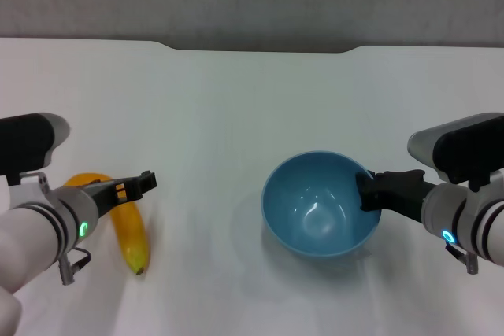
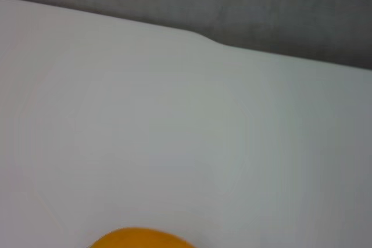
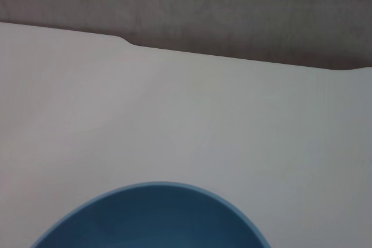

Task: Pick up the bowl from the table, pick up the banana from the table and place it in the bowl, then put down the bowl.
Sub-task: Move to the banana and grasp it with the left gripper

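So the glossy light-blue round bowl (image 1: 320, 204) sits on the plain white flat surface (image 1: 236, 108), right of centre and toward the near side. The right pincer (image 1: 368, 191) is at the bowl's right rim, looks like it's pinching the rim, one finger over the edge. Over on the left, the curved yellow banana (image 1: 130, 234) lies on the surface with its dark tip pointing near. The left pincer (image 1: 146, 182) is right above the banana's far end, fingers wide open, not holding anything. Bowl and banana are well apart. The left wrist view only catches a sliver of banana (image 2: 139, 239), and the right wrist view shows the bowl's rim (image 3: 157, 187).
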